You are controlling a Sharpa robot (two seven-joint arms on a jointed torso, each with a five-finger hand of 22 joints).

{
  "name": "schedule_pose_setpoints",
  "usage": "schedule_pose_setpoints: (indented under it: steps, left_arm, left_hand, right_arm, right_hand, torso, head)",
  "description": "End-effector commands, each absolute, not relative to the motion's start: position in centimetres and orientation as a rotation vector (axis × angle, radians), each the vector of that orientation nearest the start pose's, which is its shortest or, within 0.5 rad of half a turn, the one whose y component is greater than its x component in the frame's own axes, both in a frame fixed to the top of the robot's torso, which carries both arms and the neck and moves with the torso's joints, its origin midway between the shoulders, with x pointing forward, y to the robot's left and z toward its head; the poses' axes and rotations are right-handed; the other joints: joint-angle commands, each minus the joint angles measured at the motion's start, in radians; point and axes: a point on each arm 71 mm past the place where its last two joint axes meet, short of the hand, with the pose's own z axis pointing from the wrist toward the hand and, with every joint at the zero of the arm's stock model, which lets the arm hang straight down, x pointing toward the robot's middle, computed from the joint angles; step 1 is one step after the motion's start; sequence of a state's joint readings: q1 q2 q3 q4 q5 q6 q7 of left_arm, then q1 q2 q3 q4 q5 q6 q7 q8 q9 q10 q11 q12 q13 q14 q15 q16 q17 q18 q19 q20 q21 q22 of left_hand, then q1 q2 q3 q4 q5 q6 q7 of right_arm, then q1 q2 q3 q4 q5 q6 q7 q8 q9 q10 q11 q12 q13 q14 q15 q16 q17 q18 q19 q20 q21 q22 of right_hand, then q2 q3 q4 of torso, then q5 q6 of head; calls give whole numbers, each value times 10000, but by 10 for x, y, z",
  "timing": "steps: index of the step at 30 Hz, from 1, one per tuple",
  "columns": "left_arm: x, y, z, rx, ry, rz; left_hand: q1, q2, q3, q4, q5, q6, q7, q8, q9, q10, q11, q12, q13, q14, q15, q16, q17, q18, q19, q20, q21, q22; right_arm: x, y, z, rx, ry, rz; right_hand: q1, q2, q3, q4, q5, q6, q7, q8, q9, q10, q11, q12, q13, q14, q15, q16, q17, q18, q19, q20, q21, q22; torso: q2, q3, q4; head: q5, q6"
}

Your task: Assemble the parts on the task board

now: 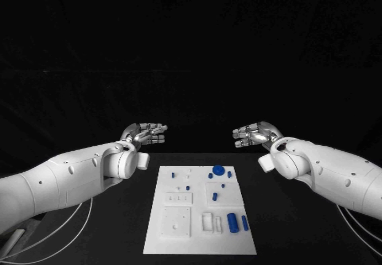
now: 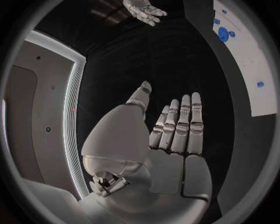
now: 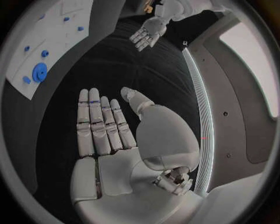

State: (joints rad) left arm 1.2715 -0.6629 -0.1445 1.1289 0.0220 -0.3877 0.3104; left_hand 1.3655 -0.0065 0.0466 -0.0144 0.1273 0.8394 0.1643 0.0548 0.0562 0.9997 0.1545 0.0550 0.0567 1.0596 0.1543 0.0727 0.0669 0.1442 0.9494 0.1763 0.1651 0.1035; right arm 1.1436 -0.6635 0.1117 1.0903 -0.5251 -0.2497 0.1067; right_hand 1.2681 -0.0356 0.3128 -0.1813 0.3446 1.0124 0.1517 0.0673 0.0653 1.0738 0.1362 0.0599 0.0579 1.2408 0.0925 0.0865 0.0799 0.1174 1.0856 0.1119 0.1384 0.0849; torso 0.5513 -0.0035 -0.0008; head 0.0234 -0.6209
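Observation:
The white task board (image 1: 179, 243) lies in the middle of the black table. On it sit several blue parts: a round disc (image 1: 218, 169) near the far edge, small pegs around it, and two longer cylinders (image 1: 232, 222) near the front right. My left hand (image 1: 146, 134) hovers beyond the board's far left corner, holding nothing, its fingers straight and together (image 2: 181, 126). Beyond the far right corner, my right hand (image 1: 255, 134) is equally free of any part, its fingers stretched out flat (image 3: 102, 123). The board (image 2: 251, 65) and the disc (image 3: 41, 72) also show in the wrist views.
Bare black table (image 1: 286, 232) surrounds the board on both sides. White cables (image 1: 56, 232) hang beside my left arm at the table's left edge. Each wrist view shows the opposite hand across the table: the right hand (image 2: 144, 10) and the left hand (image 3: 147, 33).

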Motion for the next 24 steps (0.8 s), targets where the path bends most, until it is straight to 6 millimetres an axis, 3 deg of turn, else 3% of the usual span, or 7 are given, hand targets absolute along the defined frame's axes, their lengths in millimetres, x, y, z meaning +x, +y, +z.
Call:
schedule_pose_setpoints:
  steps: [1,3,5,7,11,17,24]
  left_arm:
    - [552,246,-194,-10838,13855,-12472]
    - [546,247,-191,-10549,13966,-12612]
    - [539,246,-187,-10228,14139,-12817]
    - [531,245,-184,-9938,14330,-13049]
    - [520,237,-180,-9599,14654,-13500]
    - [505,227,-176,-9248,15039,-14013]
    - [492,220,-171,-8939,15284,-14384]
  left_hand:
    - [124,187,-35,-256,30,1380,-87,103,90,861,-163,63,14,872,-267,35,68,-380,489,-459,338,122]
    - [248,244,44,-421,44,1674,-195,77,92,1461,-364,14,10,1570,-584,277,157,-528,927,-823,718,302]
    - [352,272,133,-563,39,1832,-244,88,95,1972,-546,32,16,2093,-827,464,259,-641,1190,-1096,1042,479]
    - [346,247,241,-770,27,1876,-241,70,85,2012,-570,25,14,2187,-869,341,275,-892,992,-1297,1399,735]
    - [247,273,351,-970,48,1894,-246,75,86,2009,-566,35,19,2234,-872,213,302,-914,657,-1311,1826,1057]
    - [113,300,426,-1212,47,1865,-233,76,86,1904,-531,38,20,2313,-887,175,367,-884,335,-1310,2342,1436]
    - [-2,283,363,-1325,27,1856,-231,79,89,1795,-496,35,19,2291,-870,174,410,-876,144,-1280,2544,1582]
  right_arm:
    - [564,-240,-194,5098,16346,9446]
    - [563,-235,-194,3964,16523,8909]
    - [562,-230,-194,2917,16637,8396]
    - [562,-224,-194,1981,16714,7885]
    - [563,-217,-194,555,16766,6867]
    - [564,-208,-192,-874,16220,5522]
    - [565,-199,-191,-1886,15854,4533]
  right_hand:
    - [32,-161,94,-64,-134,429,-97,-10,10,434,-196,-10,4,1096,-412,198,196,177,902,-431,481,185]
    - [92,-250,-194,-126,-60,804,-232,18,26,798,-443,-12,-1,2743,-952,1343,885,352,2556,-1028,1622,742]
    - [53,-274,-217,-198,118,1037,-293,-28,8,987,-577,-28,-8,2731,-1139,3398,2075,372,3283,-1378,2499,1277]
    - [-123,-393,116,-348,173,1069,-331,-63,-6,1024,-555,-55,-3,2528,-1242,4880,3139,148,3228,-1636,3187,1845]
    - [-409,-526,680,-492,120,1079,-339,-69,-3,1104,-641,-3,5,2068,-1270,6992,4826,275,2994,-1699,4866,3443]
    - [-315,-691,624,-560,-116,1091,-410,-48,5,733,-531,-12,2,2179,-1200,7198,4851,341,3024,-1641,5259,3973]
    - [-122,-838,485,-464,-627,943,-431,-48,0,540,-471,-15,3,2149,-1066,7688,4795,486,3103,-1481,5578,4485]
  torso:
    - [174,13,103]
    - [271,27,152]
    - [413,34,221]
    - [534,40,285]
    - [697,21,448]
    - [935,-18,626]
    - [1357,-69,853]
  head:
    - [-81,26]
    - [-112,58]
    - [-196,111]
    - [-280,176]
    - [-394,220]
    - [-489,231]
    - [-752,446]
